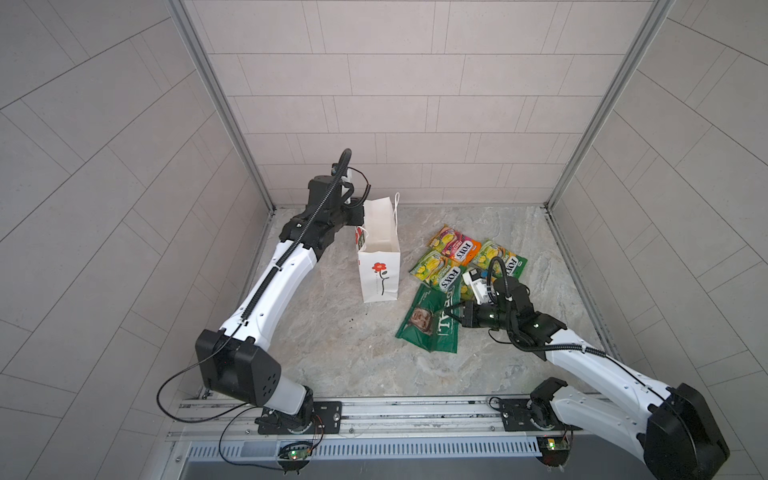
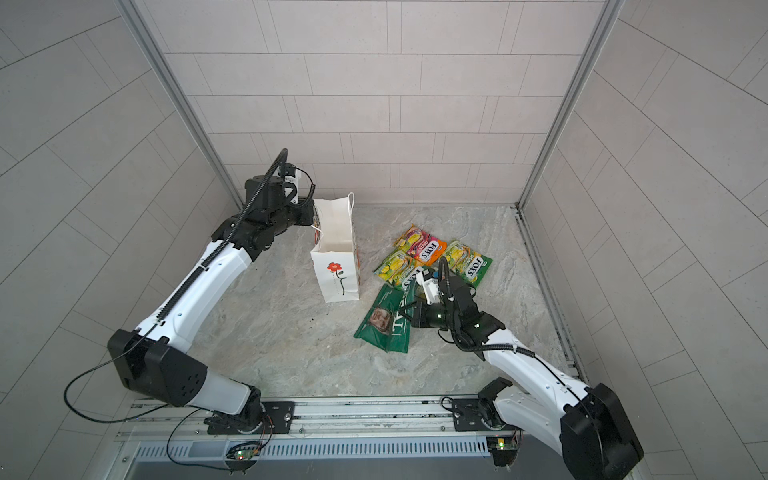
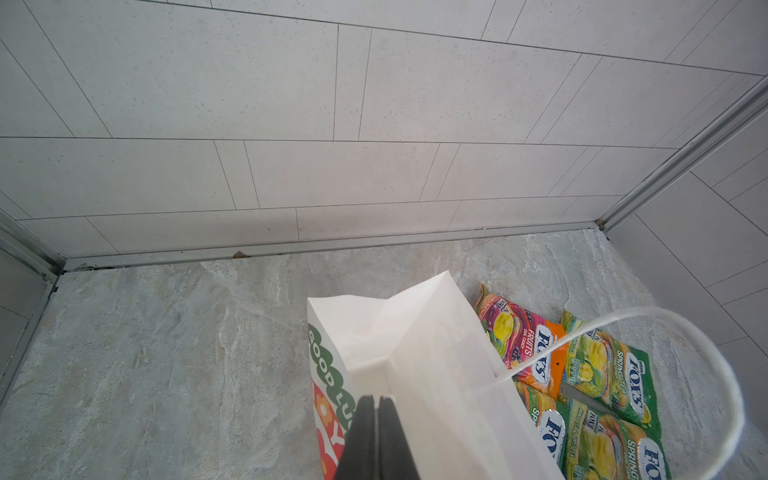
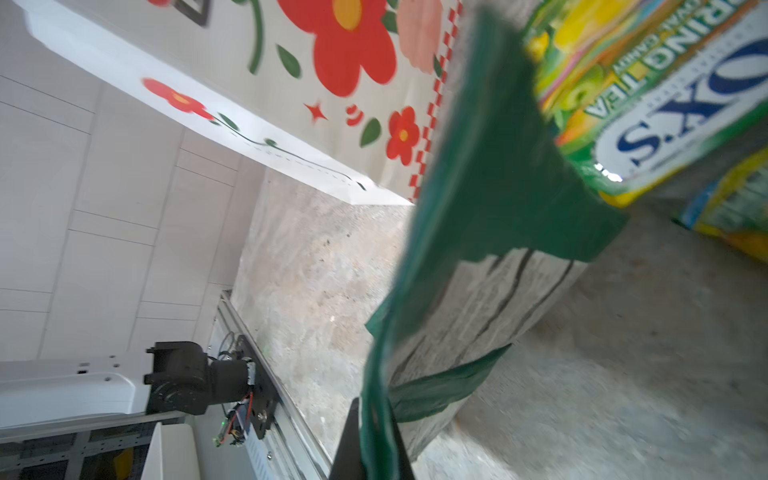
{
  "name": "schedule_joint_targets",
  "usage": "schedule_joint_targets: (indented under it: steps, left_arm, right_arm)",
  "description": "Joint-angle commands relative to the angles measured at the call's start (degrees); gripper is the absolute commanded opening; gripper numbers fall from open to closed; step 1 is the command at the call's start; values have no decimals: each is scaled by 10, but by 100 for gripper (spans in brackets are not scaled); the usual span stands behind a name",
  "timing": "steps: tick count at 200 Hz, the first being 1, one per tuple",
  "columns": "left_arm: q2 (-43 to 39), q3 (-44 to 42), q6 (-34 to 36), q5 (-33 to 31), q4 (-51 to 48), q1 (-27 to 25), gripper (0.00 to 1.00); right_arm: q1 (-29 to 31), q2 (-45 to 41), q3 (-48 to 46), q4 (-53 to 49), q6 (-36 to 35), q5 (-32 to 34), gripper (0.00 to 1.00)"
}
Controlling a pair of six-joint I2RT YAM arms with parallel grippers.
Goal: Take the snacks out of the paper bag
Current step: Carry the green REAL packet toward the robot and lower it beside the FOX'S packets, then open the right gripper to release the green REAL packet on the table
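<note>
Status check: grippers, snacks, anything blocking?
Left gripper shut on paper bag rim, bag upright. Right gripper shut on crisp bag edge, rest lying on table. Four pouches out beside it. Nothing blocking.

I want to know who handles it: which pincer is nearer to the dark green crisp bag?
Right. The right pincer is shut on an edge of the crisp bag. The left pincer is shut on the rim of the paper bag, apart from the crisp bag.

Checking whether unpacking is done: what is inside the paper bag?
Only bare white inner walls show inside the paper bag in both top views; no snack is visible. The front wall hides its bottom.
</note>
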Motion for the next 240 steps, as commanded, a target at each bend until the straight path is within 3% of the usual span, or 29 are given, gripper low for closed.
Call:
schedule_joint_targets:
  steps: [1, 50, 121, 168, 192, 223, 240]
  left_arm:
    - [-15, -7, 5, 5, 3, 5, 0]
    - [-17, -9, 2, 7, 3, 8, 0]
    - [-19, -10, 1, 8, 5, 10, 0]
    - [-19, -11, 0, 13, 7, 12, 0]
    - [-17, -11, -2, 18, 7, 13, 6]
    - [-18, -11, -3, 19, 7, 15, 19]
    - [-20, -13, -3, 21, 8, 17, 32]
  right_arm:
    - [-1, -16, -15, -86, -36, 61, 0]
    - [-2, -31, -27, -143, -59, 152, 0]
    - [-2, -28, -37, -165, -64, 207, 0]
    - [-2, -25, -39, -179, -65, 245, 23]
    - [-2, -26, -39, -185, -64, 259, 37]
    - [-2, -26, -38, -194, -65, 277, 47]
    - [-2, -28, -38, -198, -66, 286, 51]
